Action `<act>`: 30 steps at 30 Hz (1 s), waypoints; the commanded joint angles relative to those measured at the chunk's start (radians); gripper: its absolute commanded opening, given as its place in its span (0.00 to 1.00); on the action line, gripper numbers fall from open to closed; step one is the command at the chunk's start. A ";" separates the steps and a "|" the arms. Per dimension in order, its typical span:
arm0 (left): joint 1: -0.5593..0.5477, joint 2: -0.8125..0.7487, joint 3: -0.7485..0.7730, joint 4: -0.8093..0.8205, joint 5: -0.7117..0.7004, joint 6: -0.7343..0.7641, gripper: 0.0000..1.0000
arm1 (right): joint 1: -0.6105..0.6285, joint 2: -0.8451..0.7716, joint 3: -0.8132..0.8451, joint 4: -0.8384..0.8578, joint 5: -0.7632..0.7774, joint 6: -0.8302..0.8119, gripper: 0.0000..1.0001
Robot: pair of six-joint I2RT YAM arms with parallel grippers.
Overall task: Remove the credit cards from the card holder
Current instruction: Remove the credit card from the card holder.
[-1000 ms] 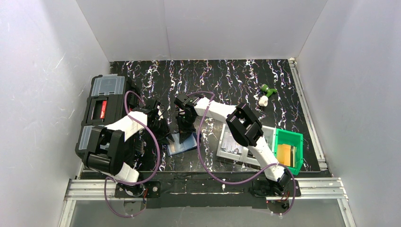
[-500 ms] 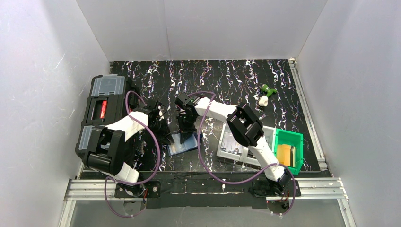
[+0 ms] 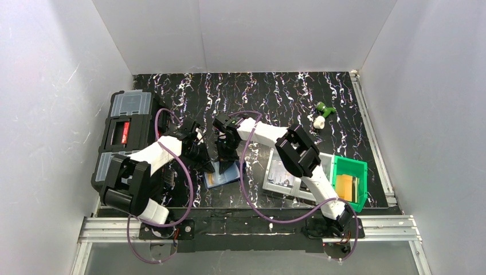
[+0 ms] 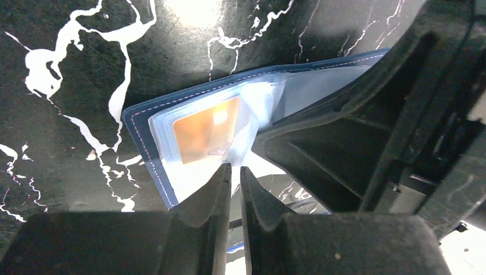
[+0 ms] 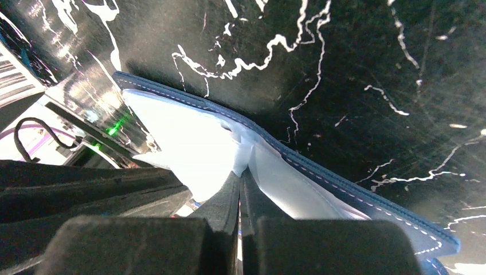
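As the right gripper (image 5: 239,175) pinches a pale sleeve (image 5: 189,143), the open navy card holder (image 4: 137,133) lies left-to-right, left gripper (image 4: 235,175) almost closed, hold unclear.

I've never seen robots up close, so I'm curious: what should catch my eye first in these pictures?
The small navy card holder lies open in the middle of the scene, with the right tool pinching one of its clear sleeves. In the left wrist view, a gold-tan card glows inside a sleeve just ahead of the left tool, its tips nearly together. A bright green bin stands at the far right.
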 commanded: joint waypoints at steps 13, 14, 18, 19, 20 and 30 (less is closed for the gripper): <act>-0.012 -0.012 0.028 -0.038 -0.035 -0.007 0.00 | 0.003 -0.084 -0.049 0.058 0.062 -0.026 0.09; -0.011 -0.008 0.028 -0.038 -0.033 -0.007 0.00 | 0.001 -0.095 -0.050 0.059 0.063 -0.027 0.12; -0.013 -0.010 0.029 -0.032 -0.024 -0.007 0.00 | -0.002 -0.145 -0.057 0.065 0.061 -0.027 0.26; -0.014 -0.014 0.030 -0.026 -0.021 -0.008 0.00 | -0.003 -0.160 -0.058 0.065 0.064 -0.026 0.30; -0.014 -0.019 0.032 -0.023 -0.016 -0.008 0.00 | -0.006 -0.176 -0.060 0.065 0.067 -0.025 0.34; -0.048 -0.059 0.071 0.025 0.023 -0.024 0.00 | -0.067 -0.317 -0.112 0.030 0.141 -0.022 0.57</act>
